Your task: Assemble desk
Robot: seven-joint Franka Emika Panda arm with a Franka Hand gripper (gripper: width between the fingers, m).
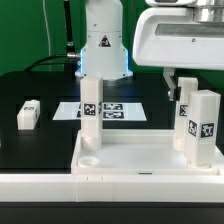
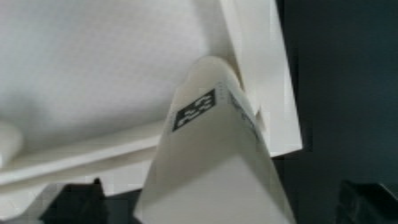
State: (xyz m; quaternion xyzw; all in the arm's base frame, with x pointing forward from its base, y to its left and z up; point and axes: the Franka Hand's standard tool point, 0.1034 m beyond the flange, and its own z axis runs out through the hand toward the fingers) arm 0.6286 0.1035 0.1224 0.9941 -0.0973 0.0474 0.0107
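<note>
Desk top [image 1: 135, 150], smooth white tray, square-section leg [image 1: 91, 112]

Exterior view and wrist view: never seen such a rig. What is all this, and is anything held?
The machine is a robot arm with a two-finger pincer. One camera stands off the arm; the other rides on its wrist. On the table lies the desk top, a white tray. Three legs stand on it: a left leg, a far right leg, a near right leg. A loose leg and the marker board lie beyond it. The pincer is open and seems to hold nothing; the wrist view shows one tagged leg close up.
</note>
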